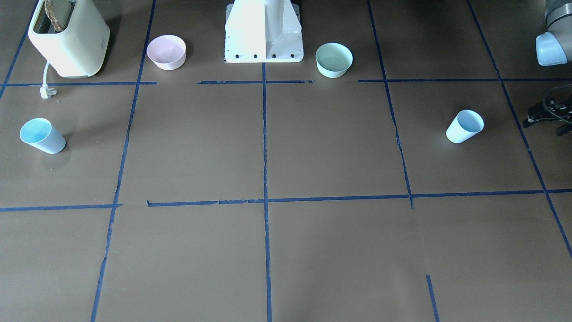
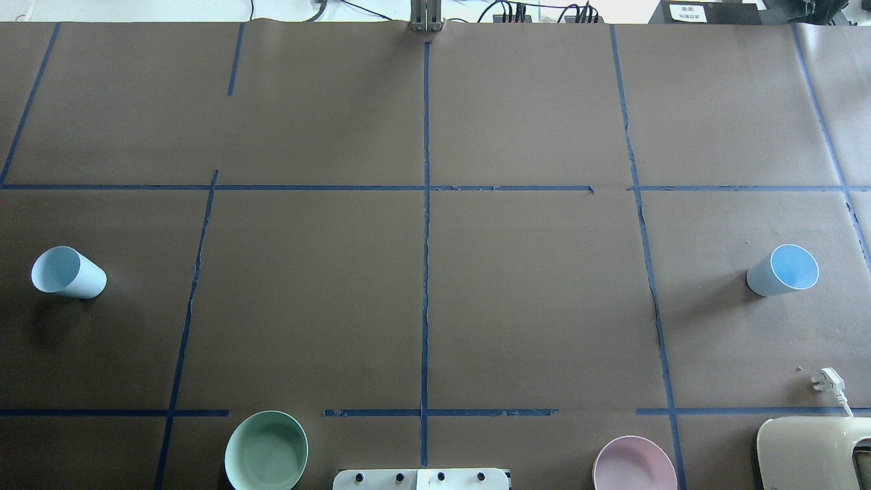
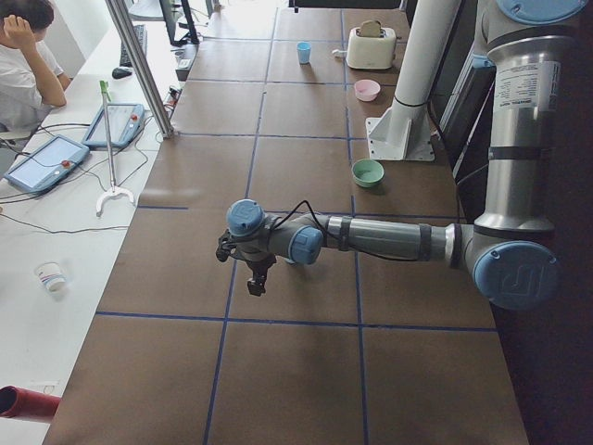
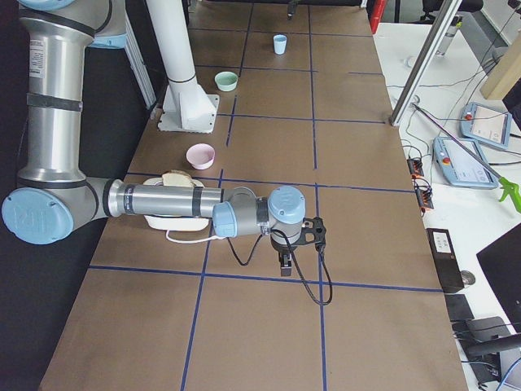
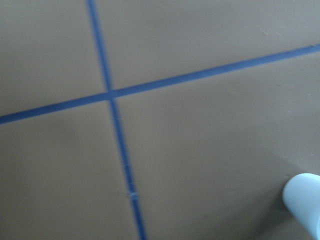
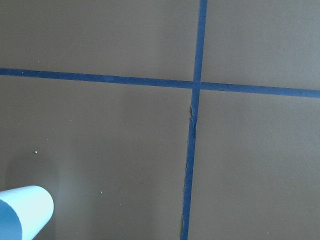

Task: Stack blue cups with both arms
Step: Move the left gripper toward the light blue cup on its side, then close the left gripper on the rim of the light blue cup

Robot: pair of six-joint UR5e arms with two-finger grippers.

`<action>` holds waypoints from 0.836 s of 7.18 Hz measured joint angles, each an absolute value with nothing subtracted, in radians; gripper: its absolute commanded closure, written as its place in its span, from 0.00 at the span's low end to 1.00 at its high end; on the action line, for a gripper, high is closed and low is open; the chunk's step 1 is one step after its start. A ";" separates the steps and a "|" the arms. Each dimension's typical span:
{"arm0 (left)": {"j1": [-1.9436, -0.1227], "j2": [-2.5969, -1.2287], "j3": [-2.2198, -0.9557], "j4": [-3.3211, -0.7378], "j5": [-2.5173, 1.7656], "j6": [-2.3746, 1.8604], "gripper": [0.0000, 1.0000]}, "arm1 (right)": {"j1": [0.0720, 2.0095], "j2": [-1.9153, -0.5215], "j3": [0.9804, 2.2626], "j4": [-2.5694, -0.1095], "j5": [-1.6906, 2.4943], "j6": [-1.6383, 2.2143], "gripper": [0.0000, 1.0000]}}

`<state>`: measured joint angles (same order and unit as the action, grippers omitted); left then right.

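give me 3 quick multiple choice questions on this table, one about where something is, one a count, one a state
1. The pink bowl stands:
A. between the toaster and the pedestal
B. on top of the toaster
C. on top of the pedestal

2. How many blue cups are out?
A. one
B. three
C. two

3. The blue cups are:
A. nested one in the other
B. upright and far apart
C. lying on their sides

Answers:
1. A, the front-facing view shows the bowl on the paper between the two.
2. C, the overhead view shows one cup near each end and no third.
3. B, both stand mouth up at opposite ends, nothing stacked.
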<state>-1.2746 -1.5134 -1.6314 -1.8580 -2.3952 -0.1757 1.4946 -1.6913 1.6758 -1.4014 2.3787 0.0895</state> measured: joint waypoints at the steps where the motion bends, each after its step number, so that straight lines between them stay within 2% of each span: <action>1: -1.224 -1.467 -1.641 -1.995 -2.392 -0.313 0.00 | 1.494 -1.691 1.676 -1.401 2.379 0.088 0.00; 3: -1.140 -1.426 -1.666 -2.099 -2.386 -0.488 0.00 | 1.493 -1.692 1.675 -1.402 2.380 0.085 0.00; 6: -1.094 -1.422 -1.695 -2.114 -2.384 -0.552 0.00 | 1.491 -1.695 1.667 -1.404 2.379 0.081 0.00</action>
<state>-1.0942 -1.4221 -1.6953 -2.1144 -2.3841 -0.5521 1.4907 -1.6949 1.6673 -1.4035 2.3785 0.0815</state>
